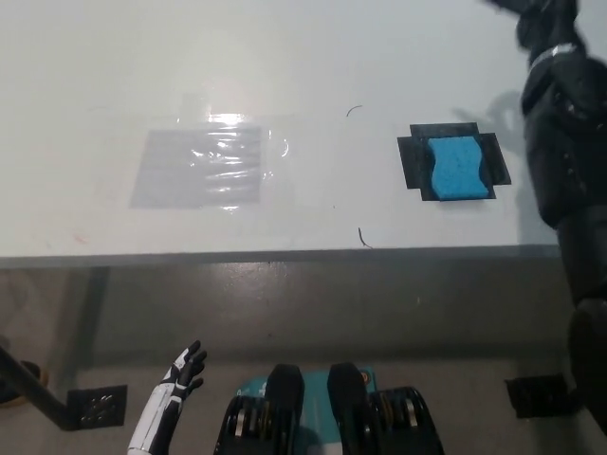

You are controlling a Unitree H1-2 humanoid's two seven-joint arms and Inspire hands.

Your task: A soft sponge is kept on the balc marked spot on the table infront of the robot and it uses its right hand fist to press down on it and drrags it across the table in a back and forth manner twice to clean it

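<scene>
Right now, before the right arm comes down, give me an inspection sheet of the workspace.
Surface: white table, a few thin dark curved marks on it.
Job's things: blue sponge lying on the black marked spot, untouched.
Clutter: clear plastic sheet lying flat on the table's left part, glare on it.
Hands: left hand rests low, below the table edge, fingers apart, holding nothing. Black right arm reaches over the table's right side, beside the sponge; its hand is cut off at the top edge.
Cables: nothing seen.
Surroundings: grey floor beneath, black table feet at both lower corners.
</scene>
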